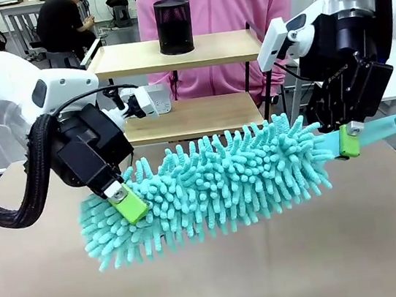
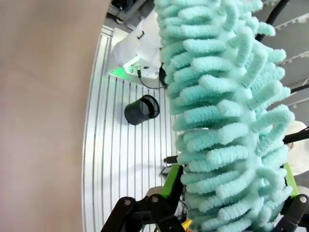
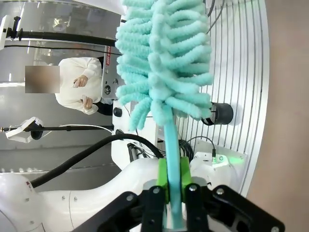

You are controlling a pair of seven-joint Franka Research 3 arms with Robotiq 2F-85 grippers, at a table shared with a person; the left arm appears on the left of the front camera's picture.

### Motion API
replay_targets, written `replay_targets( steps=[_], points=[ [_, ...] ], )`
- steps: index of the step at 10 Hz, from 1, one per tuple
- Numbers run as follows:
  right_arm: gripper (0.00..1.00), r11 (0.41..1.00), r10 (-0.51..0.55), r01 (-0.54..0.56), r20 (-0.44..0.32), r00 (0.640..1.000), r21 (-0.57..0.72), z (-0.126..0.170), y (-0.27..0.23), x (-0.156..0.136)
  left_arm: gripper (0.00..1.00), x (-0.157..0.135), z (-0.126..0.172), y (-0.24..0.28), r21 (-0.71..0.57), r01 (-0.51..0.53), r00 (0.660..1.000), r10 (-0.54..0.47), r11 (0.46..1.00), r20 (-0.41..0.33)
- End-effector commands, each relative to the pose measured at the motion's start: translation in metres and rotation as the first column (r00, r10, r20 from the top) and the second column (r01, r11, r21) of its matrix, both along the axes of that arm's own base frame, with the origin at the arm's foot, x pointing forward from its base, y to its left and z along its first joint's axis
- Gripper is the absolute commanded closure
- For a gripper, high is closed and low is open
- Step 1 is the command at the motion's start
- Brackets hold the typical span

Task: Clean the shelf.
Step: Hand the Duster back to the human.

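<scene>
Teal chenille duster held crosswise between both arms, above the table; shelf behind it, untouched.
You have the right gripper clamped shut on the duster's flat plastic handle, green pads flush against it. Your left gripper straddles the fluffy far end with jaws wide, and whether it grips or merely brackets the pile, I cannot tell. Risk: soft, springy noodles give no firm purchase, so the head could slip or sag if you lean on that end. A swing toward the two wooden boards could also snag the thin black rails or knock the black mesh cup on the top tier.
</scene>
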State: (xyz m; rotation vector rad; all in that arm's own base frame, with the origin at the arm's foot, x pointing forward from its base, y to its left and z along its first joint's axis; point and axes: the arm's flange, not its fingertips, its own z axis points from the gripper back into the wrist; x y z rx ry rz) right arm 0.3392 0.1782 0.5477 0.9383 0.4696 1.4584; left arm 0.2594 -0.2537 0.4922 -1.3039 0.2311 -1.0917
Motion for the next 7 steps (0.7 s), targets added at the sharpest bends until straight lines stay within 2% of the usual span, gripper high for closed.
replay_targets(
  steps=[1,2,3,4,7],
  points=[
    [0.88,1.0,-0.027,0.027,-0.011,1.0,0.012,-0.0018,0.004,-0.004,0.6,-0.0014,0.0,-0.0001,-0.028,-0.028,0.998,0.029,0.999,0.052],
    [0.88,0.999,-0.03,0.03,-0.012,0.999,0.012,-0.0021,0.0035,-0.004,1.0,-0.0006,-0.0001,0.0008,-0.019,-0.03,0.999,0.031,0.999,0.044],
    [0.88,0.999,-0.033,0.033,-0.009,0.999,0.017,-0.0022,0.0031,-0.0034,0.66,-0.0004,-0.0009,0.0015,-0.01,-0.024,0.999,0.024,1.0,0.044],
    [0.88,0.999,-0.032,0.032,-0.009,0.999,0.017,-0.0021,0.0029,-0.0039,1.0,-0.0013,-0.0013,0.0017,-0.006,-0.021,0.999,0.021,1.0,0.043],
    [0.88,0.999,-0.042,0.042,-0.009,0.999,0.022,-0.002,0.0009,-0.0037,1.0,-0.0015,-0.0019,0.0021,-0.001,-0.015,0.999,0.015,1.0,0.042]
  ],
)
